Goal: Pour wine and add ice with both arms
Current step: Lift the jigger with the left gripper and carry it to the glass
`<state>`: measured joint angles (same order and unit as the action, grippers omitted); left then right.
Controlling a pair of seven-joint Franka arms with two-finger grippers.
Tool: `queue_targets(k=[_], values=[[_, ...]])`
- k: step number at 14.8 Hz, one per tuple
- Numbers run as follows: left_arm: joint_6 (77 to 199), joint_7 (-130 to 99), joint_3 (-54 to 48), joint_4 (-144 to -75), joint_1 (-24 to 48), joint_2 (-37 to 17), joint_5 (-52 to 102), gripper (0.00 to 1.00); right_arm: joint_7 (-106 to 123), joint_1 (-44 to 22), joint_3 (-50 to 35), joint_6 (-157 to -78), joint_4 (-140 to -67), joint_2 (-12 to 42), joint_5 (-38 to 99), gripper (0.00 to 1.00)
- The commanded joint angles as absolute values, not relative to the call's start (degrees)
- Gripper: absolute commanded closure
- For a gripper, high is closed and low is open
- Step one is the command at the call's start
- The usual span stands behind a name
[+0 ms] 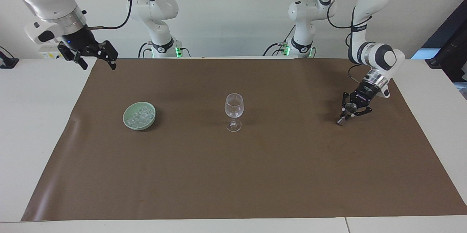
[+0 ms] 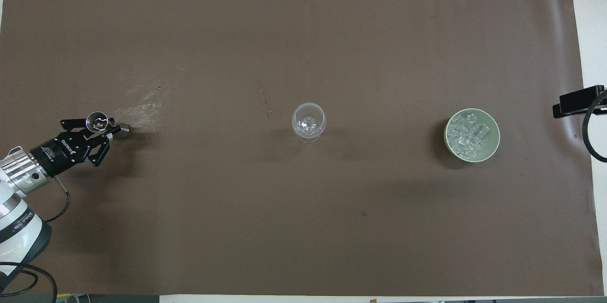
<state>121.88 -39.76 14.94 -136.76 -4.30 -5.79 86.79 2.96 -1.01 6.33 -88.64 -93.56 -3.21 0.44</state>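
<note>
Overhead view shows the left gripper (image 2: 102, 131) with its jaws drawn in around a small metal jigger (image 2: 97, 122), an hourglass measuring cup whose open mouth faces up and whose lower cone reaches the brown mat (image 2: 303, 227) just past the fingertips. In the facing view the same gripper (image 1: 351, 111) comes down at a slant from the wrist, so the jaws clamp the jigger (image 1: 349, 110) near its waist, not squarely.

That slanted hold is the main risk. A narrow, smooth waist can pivot between the pads, and if the cup tips while it is lifted, whatever liquid it carries spills onto the mat short of the wine glass (image 2: 308, 123). The glass stands well apart from the jaws, at the middle of the mat, on a thin stem; a brush from the gripper during the pour would likely topple it.

Farther out again, toward the right arm's end, the ice (image 2: 468, 134) lies heaped in a pale green bowl (image 2: 493, 149), untouched. The right gripper (image 1: 95, 56) waits in the air over the mat's edge, jaws apart, holding nothing.
</note>
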Motion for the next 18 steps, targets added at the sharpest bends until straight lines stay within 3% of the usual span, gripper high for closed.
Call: queue_targets(k=[1, 6, 9, 14, 18], values=[[123.13, -43.50, 15.47, -137.72, 0.07, 0.51, 87.89, 1.00, 3.78, -0.18, 5.89, -88.07, -94.22, -3.78, 0.70, 0.00], [123.48, -50.35, 15.12, -137.81, 6.31, 7.90, 87.01, 1.00, 3.78, -0.18, 5.89, -88.07, -94.22, -3.78, 0.70, 0.00], [131.10, -57.02, 9.26, -136.76, 9.49, 10.37, 85.61, 1.00, 3.78, -0.18, 5.89, -88.15, -94.22, -3.78, 0.70, 0.00], [138.69, -66.86, -4.11, -131.76, 9.58, 9.41, 83.17, 1.00, 3.78, -0.18, 5.89, -88.15, -94.22, -3.78, 0.70, 0.00], [140.45, -88.89, -10.89, -121.32, 9.58, 2.74, 61.57, 1.00, 3.78, -0.18, 5.89, -88.07, -94.22, -3.78, 0.70, 0.00]])
